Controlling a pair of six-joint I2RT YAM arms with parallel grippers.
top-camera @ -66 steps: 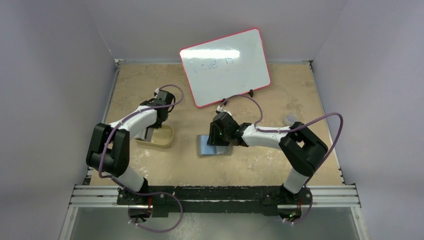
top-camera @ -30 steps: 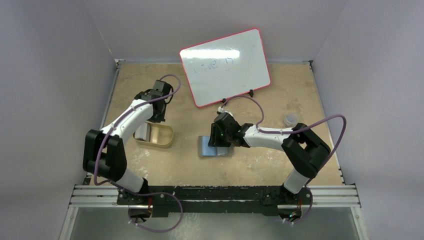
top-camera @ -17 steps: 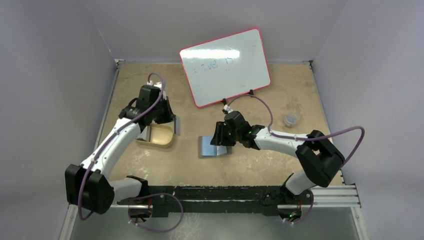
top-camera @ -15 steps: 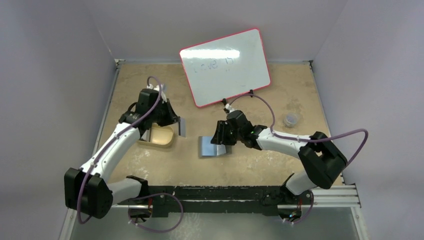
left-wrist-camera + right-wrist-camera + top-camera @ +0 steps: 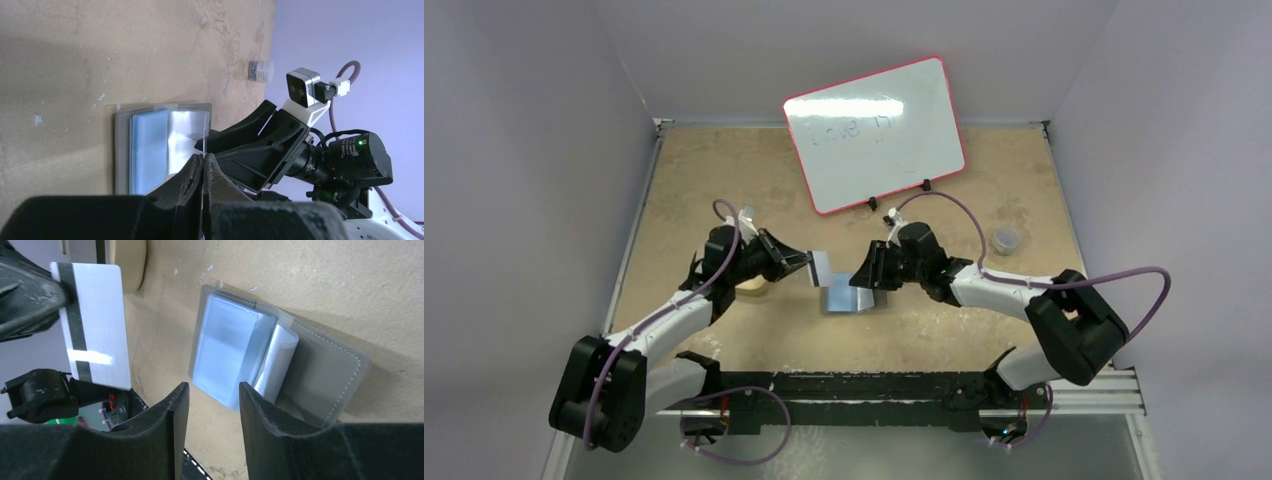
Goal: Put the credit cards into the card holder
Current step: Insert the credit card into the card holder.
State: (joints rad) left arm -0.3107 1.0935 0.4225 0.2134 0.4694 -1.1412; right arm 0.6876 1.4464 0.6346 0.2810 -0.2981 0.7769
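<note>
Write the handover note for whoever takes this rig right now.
Left gripper: shut on a silver card, in the air just left of the card holder.
Right gripper: open, over the holder; contact unclear.
Card holder: lying open on the table, pockets up.
Done: one card picked up. Left: slide it into a pocket; gold tin mostly hidden, remaining cards unknown.

Robot lab cell: plain lilac walls (image 5: 524,150), aluminium mounting rail (image 5: 854,392), propped whiteboard (image 5: 874,130).

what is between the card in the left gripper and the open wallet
Nothing but bare tabletop. The right wrist view shows the card, pinched by the left gripper, apart from the wallet, with only tan surface between them.
</note>
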